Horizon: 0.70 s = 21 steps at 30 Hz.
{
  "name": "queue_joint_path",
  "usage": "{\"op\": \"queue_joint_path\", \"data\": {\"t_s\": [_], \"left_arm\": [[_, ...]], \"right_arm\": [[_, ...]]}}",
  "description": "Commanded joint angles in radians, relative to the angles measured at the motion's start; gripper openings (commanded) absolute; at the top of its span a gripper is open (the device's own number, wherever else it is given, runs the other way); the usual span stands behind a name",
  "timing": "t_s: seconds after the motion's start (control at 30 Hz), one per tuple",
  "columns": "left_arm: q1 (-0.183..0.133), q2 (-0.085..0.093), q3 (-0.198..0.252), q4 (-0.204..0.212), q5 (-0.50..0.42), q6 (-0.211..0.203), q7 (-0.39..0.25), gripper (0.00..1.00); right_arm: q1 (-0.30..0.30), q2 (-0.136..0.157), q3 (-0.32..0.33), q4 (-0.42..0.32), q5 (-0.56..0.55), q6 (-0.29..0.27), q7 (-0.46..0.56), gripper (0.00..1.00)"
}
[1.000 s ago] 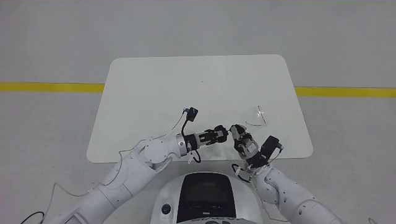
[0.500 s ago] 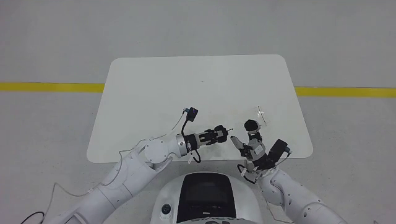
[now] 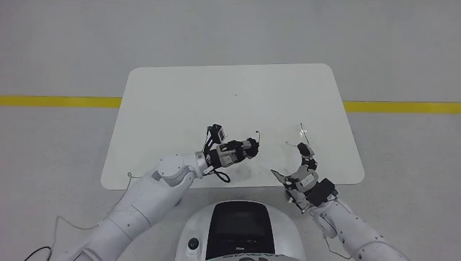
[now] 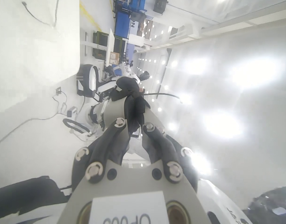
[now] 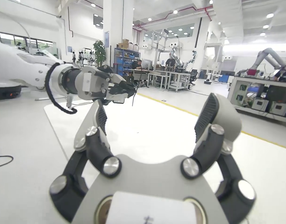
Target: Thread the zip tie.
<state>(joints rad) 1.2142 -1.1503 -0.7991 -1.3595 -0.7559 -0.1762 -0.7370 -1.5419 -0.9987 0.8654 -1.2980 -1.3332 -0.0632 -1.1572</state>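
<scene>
Pinching the black zip tie [image 4: 164, 94] above the worktop [image 3: 166, 117], L claw [image 3: 249, 148] is holding its strip near-upright; R claw [image 5: 157, 110], spread wide & empty, is facing it from close by, apparently best placed for the free end.

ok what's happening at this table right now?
The left claw is shut on a black zip tie, held above the white table with its tail sticking out free. The right claw is open and empty, apart from it near the table's front edge. A second, dark tie lies on the table beyond the right claw. The black zip tie is not looped yet.
</scene>
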Motion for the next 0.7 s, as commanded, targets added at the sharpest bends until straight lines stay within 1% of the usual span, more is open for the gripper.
{"op": "queue_joint_path", "data": {"t_s": [0.0, 0.17, 0.2, 0.23, 0.27, 0.3, 0.37, 0.47, 0.5, 0.53, 0.57, 0.6, 0.67], "left_arm": [[-0.006, 0.001, 0.002, -0.001, 0.056, -0.011, -0.002, 0.00], [-0.006, 0.001, 0.002, -0.001, 0.056, -0.011, -0.002, 0.00], [-0.002, 0.000, 0.002, -0.003, 0.050, -0.008, 0.007, 0.00], [0.004, -0.002, 0.006, -0.016, 0.024, 0.006, 0.000, 0.00], [0.008, -0.003, 0.008, -0.023, -0.022, 0.024, -0.033, 0.00], [0.009, -0.005, 0.004, -0.022, -0.066, 0.040, -0.058, 0.00], [0.005, -0.007, 0.001, -0.017, -0.123, 0.068, -0.099, 0.00], [0.000, -0.011, 0.001, -0.006, -0.185, 0.107, -0.129, 0.00], [-0.001, -0.014, 0.003, -0.003, -0.209, 0.122, -0.138, 0.00], [-0.005, -0.015, 0.003, 0.000, -0.214, 0.126, -0.143, 0.00], [-0.012, -0.015, 0.004, 0.002, -0.199, 0.119, -0.148, 0.00], [-0.014, -0.015, 0.004, 0.003, -0.187, 0.112, -0.147, 0.00], [-0.014, -0.015, 0.004, 0.003, -0.187, 0.112, -0.147, 0.00]], "right_arm": [[0.000, 0.000, 0.001, 0.001, -0.002, 0.000, 0.001, 1.00], [0.000, 0.000, 0.001, 0.001, -0.002, 0.000, 0.001, 1.00], [0.001, 0.000, 0.002, 0.000, -0.004, 0.003, 0.006, 1.00], [0.004, -0.001, 0.007, -0.009, -0.025, 0.028, 0.015, 1.00], [0.002, -0.001, 0.009, -0.009, -0.047, 0.050, 0.011, 1.00], [0.000, -0.003, 0.009, -0.009, -0.060, 0.065, 0.008, 1.00], [-0.001, -0.006, 0.011, -0.007, -0.086, 0.092, -0.009, 1.00], [0.004, -0.010, 0.012, 0.006, -0.132, 0.132, -0.029, 1.00], [0.011, -0.013, 0.014, 0.016, -0.168, 0.173, -0.029, 1.00], [0.014, -0.015, 0.008, 0.020, -0.185, 0.181, -0.037, 1.00], [0.015, -0.016, 0.007, 0.022, -0.184, 0.182, -0.039, 1.00], [0.015, -0.016, 0.007, 0.022, -0.184, 0.182, -0.039, 1.00], [0.015, -0.016, 0.007, 0.022, -0.184, 0.182, -0.039, 1.00]]}}
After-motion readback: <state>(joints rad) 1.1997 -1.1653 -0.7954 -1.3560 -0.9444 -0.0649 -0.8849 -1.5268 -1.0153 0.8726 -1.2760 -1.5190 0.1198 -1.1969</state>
